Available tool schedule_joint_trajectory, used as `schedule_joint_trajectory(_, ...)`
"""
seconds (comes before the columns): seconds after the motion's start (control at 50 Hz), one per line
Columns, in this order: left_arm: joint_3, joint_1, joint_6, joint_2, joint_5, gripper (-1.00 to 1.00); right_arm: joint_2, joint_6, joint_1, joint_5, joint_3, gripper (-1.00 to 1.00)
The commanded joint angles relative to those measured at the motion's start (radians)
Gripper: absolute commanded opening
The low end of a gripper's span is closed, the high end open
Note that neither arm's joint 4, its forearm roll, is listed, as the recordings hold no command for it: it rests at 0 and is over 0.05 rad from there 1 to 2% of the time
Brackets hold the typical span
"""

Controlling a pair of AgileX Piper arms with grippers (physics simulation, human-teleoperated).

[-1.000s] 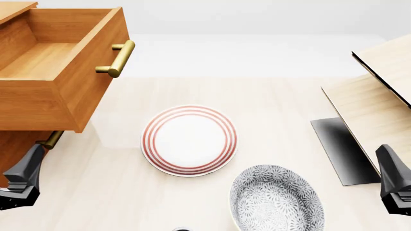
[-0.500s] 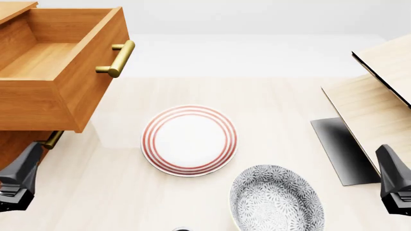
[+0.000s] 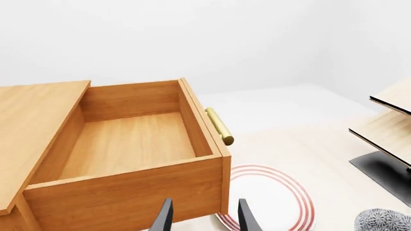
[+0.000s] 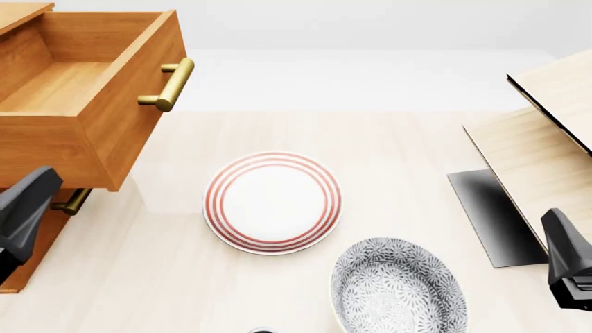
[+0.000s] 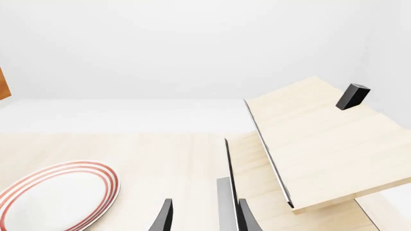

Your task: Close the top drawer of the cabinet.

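The top drawer (image 4: 111,118) of the orange-brown cabinet (image 4: 19,12) stands pulled out at the far left, empty inside, its brass bar handle (image 4: 168,84) facing the table's middle. The lower drawer's handle (image 4: 72,201) peeks out beneath it. My left gripper (image 4: 26,208) hangs open just in front of the drawer's near side wall. In the left wrist view its fingertips (image 3: 164,219) frame that wall, with the drawer (image 3: 128,144) and handle (image 3: 220,126) beyond. My right gripper (image 4: 566,260) sits open at the right edge, far from the cabinet, and stays open in its own view (image 5: 203,216).
A red-ringed white plate (image 4: 272,202) lies mid-table. A grey patterned bowl (image 4: 398,288) sits nearer the front. Pale light-wood panels (image 4: 545,139) on a black base (image 4: 495,215) fill the right side and are seen close in the right wrist view (image 5: 321,144).
My left gripper has risen and moved forward, now overlapping the top drawer's lower corner in the front view. The right gripper, the drawer and the dishes have not moved.
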Motion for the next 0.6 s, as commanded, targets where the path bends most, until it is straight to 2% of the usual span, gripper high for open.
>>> schedule_joint_trajectory(0.02, -0.063, -0.124, 0.024, 0.132, -0.069, 1.00, 0.000, 0.000, 0.000, 0.000, 0.000, 1.00)
schedule_joint_trajectory(0.22, -0.131, -0.245, 0.054, 0.277, -0.145, 1.00, 0.000, 0.000, 0.000, 0.000, 0.000, 1.00)
schedule_joint_trajectory(0.36, -0.175, -0.370, 0.047, 0.375, -0.196, 1.00, 0.000, 0.000, 0.000, 0.000, 0.000, 1.00)
schedule_joint_trajectory(0.48, -0.232, -0.496, 0.073, 0.502, -0.279, 1.00, 0.000, 0.000, 0.000, 0.000, 0.000, 1.00)
schedule_joint_trajectory(0.56, -0.258, -0.528, 0.062, 0.555, -0.302, 1.00, 0.000, 0.000, 0.000, 0.000, 0.000, 1.00)
schedule_joint_trajectory(0.58, -0.273, -0.548, 0.026, 0.600, -0.309, 1.00, 0.000, 0.000, 0.000, 0.000, 0.000, 1.00)
schedule_joint_trajectory(0.6, -0.279, -0.560, 0.022, 0.627, -0.321, 1.00, 0.000, 0.000, 0.000, 0.000, 0.000, 1.00)
